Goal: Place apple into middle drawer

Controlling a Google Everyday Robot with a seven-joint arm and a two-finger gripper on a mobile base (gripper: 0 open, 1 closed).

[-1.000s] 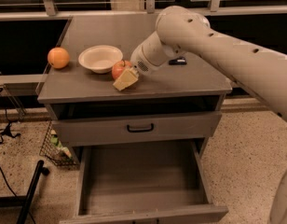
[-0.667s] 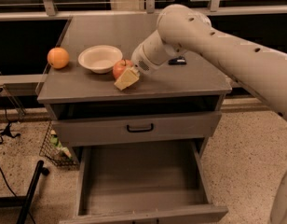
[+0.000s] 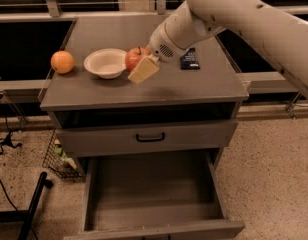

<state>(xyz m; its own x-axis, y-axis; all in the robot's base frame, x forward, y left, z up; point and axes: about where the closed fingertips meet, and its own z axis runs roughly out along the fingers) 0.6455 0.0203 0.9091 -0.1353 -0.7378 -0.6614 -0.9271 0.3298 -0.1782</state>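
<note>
The red apple [image 3: 132, 57] is just above the cabinet top, beside the white bowl. My gripper [image 3: 139, 65] is shut on it: one tan finger [image 3: 143, 70] covers its front right side, and the other is hidden behind the fruit. My white arm reaches in from the upper right. The middle drawer [image 3: 154, 200] is pulled out low at the front of the cabinet, and its grey floor is bare. The gripper and apple are well above and behind it.
An orange [image 3: 62, 62] and a white bowl [image 3: 106, 62] sit left of the apple on the cabinet top [image 3: 184, 86]. A dark packet [image 3: 190, 59] lies to the right. A closed drawer front with a black handle [image 3: 150, 137] is above the open drawer. A wire basket [image 3: 58, 159] stands on the floor at left.
My gripper has risen and moved slightly right with the apple in it, lifting it off the cabinet top. The orange and bowl have not moved.
</note>
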